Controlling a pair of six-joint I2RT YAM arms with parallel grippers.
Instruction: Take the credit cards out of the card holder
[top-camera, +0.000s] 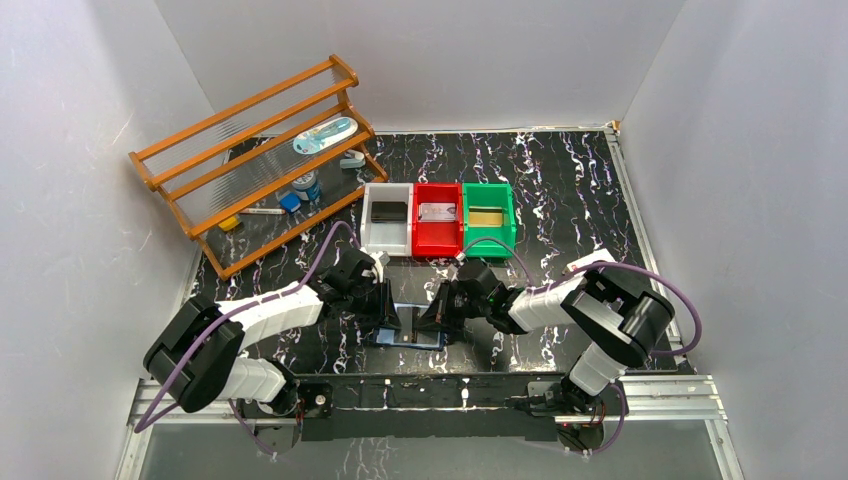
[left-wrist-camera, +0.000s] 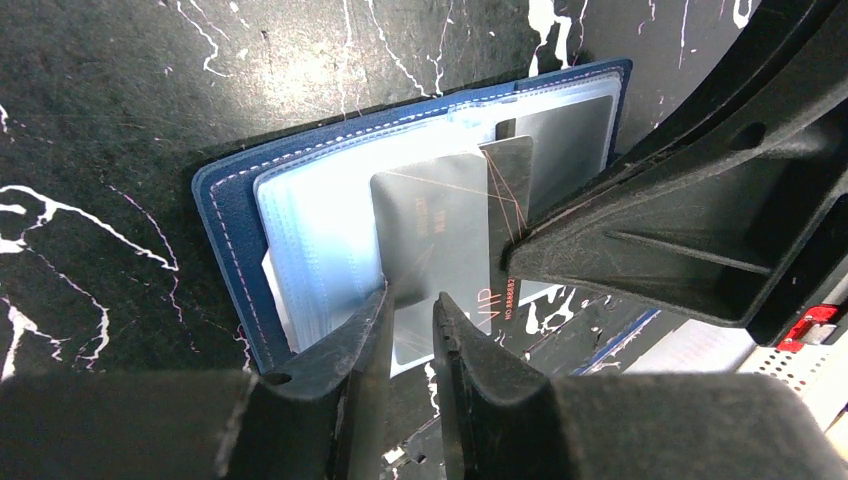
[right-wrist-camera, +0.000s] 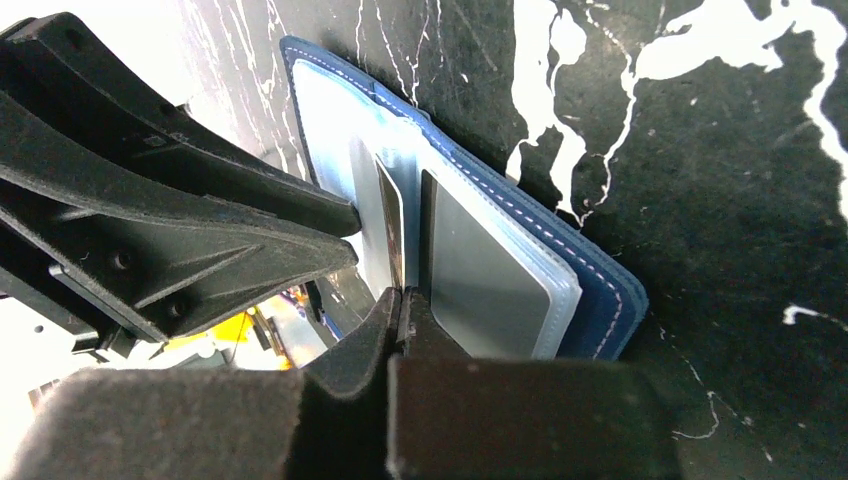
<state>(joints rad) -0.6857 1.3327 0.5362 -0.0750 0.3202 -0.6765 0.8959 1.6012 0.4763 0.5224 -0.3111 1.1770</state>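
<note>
The card holder (top-camera: 410, 339) lies open on the table between both grippers, dark navy outside with light blue sleeves (left-wrist-camera: 320, 220). A silvery-grey credit card (left-wrist-camera: 435, 225) marked VIP sticks partly out of a pocket and tilts slightly up from the holder. My right gripper (right-wrist-camera: 403, 297) is shut on this card's edge (right-wrist-camera: 390, 225). My left gripper (left-wrist-camera: 412, 305) has its jaws a narrow gap apart, with its fingertips (left-wrist-camera: 383, 305) down at the holder's sleeves and nothing visibly pinched. Another grey card (right-wrist-camera: 480, 270) sits in a sleeve.
Behind the holder stand a white bin (top-camera: 371, 236) with a black card, a red bin (top-camera: 436, 240) with a silvery card and a green bin (top-camera: 487, 240) with a gold card. A wooden rack (top-camera: 255, 160) with small items stands at the back left.
</note>
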